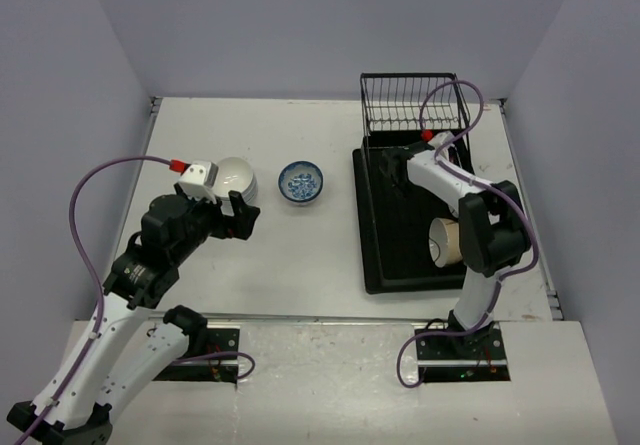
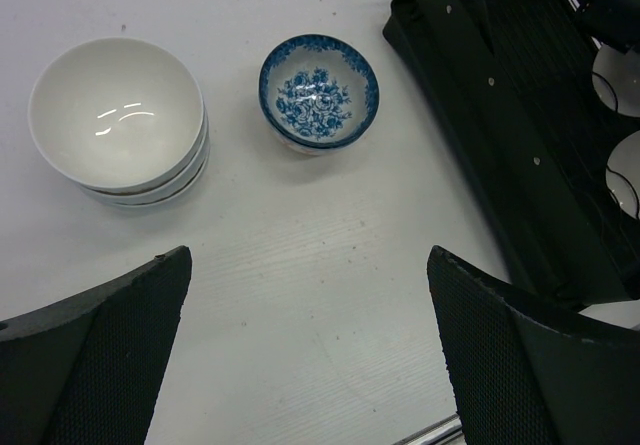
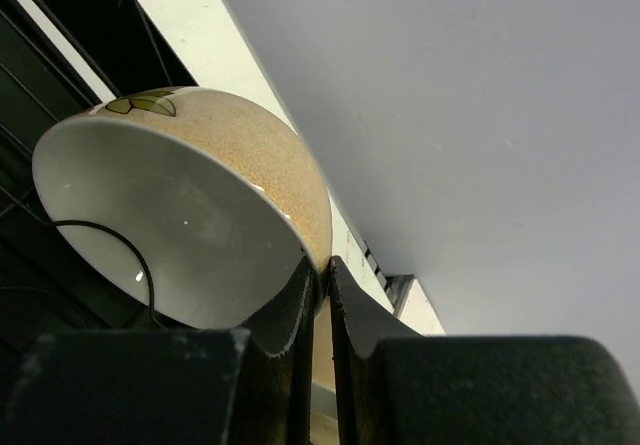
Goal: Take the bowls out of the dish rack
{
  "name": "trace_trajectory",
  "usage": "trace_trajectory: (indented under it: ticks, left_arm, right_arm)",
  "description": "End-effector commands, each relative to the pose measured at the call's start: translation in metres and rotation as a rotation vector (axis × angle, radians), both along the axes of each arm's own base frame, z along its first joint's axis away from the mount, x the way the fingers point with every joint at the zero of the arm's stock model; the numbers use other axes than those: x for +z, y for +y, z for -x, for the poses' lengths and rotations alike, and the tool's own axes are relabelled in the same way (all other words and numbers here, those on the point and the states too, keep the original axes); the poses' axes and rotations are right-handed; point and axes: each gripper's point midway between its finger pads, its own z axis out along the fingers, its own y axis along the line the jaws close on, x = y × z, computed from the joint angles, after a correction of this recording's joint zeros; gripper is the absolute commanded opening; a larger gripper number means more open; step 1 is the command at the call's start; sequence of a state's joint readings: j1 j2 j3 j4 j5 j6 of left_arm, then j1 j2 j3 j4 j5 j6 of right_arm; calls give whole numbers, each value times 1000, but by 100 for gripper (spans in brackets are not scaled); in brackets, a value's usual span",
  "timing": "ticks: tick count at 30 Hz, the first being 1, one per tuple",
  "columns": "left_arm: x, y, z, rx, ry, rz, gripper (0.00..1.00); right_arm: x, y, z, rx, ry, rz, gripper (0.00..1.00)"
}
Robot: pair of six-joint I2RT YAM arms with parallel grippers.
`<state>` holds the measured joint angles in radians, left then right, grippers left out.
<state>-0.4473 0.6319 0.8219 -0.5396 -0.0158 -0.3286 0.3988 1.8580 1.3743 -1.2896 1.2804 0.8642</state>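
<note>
Pinching the rim of a tan bowl [image 3: 200, 205], the right claw [image 3: 322, 283] has its two fingers pressed together on the thin edge. The bowl is tipped on its side in the middle of the dish rack [image 1: 395, 255]. That narrow hold is the main worry. The grip is on one edge only, so the bowl's weight could swing it or pull it free. A drop would likely land it on the rack or on the bowl inside. Clipping the rack's raised rim is the other risk.

The left claw [image 2: 308, 257] is spread wide and holds nothing. It hangs above the table near a stack of white bowls [image 2: 118, 115], nested and empty, with an empty blue-patterned bowl [image 2: 319, 90] just beside the stack. One more bowl sits in the rack, in plain view.
</note>
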Motion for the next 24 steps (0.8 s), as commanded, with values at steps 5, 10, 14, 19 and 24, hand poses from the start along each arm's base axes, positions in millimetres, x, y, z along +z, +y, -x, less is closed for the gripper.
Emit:
trace_trajectory:
  ticks: [5, 10, 14, 19, 24]
  left_arm:
    - [10, 1, -4, 1, -45, -3, 100]
    - [11, 1, -3, 0, -49, -1, 100]
    - [10, 0, -3, -3, -47, -1, 100]
    - [11, 0, -3, -3, -50, 1, 100]
    - [12, 1, -1, 0, -59, 4, 100]
  right_arm:
    - [50, -20, 5, 81, -1, 307, 13]
    - [37, -17, 1, 88, 19, 311, 24]
    - [36, -15, 3, 87, 7, 296, 32]
    - [40, -16, 10, 66, -56, 244, 44]
    - [31, -19, 18, 60, -36, 238, 27]
